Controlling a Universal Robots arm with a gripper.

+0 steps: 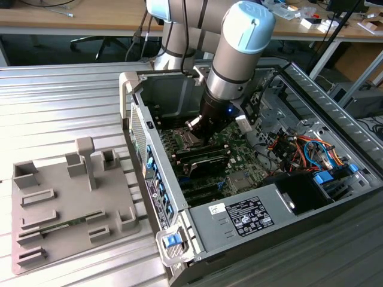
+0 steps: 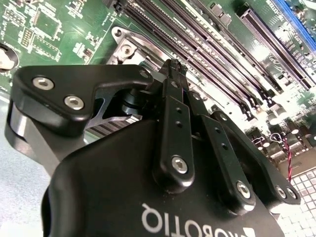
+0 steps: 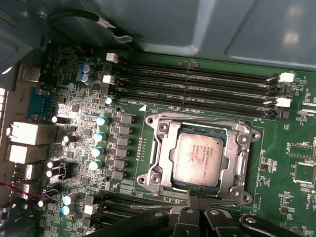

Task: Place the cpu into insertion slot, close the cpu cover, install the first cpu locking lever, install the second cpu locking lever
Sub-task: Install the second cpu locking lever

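The cpu (image 3: 197, 158), a silvery-grey square chip, lies flat in the insertion slot (image 3: 157, 175) on the green motherboard. The shiny cpu cover (image 3: 170, 148) lies down around it, framing the chip's face. In the first wrist view my gripper (image 3: 196, 196) hovers at the socket's edge nearest the camera, its black fingers pressed together. The second wrist view shows the gripper (image 2: 172, 69) shut, its tip beside a metal corner of the insertion slot (image 2: 126, 49). I see nothing between the fingers. In the exterior view the gripper (image 1: 200, 133) reaches down into the open computer case. I cannot make out the locking levers.
Long memory slots (image 3: 197, 84) run along the socket's far side, and capacitors (image 3: 98, 136) stand beside it. Coloured cables (image 1: 305, 149) and a power supply (image 1: 245, 218) fill the case toward the exterior view's right. A grey fixture tray (image 1: 66, 203) lies outside the case, at the exterior view's left.
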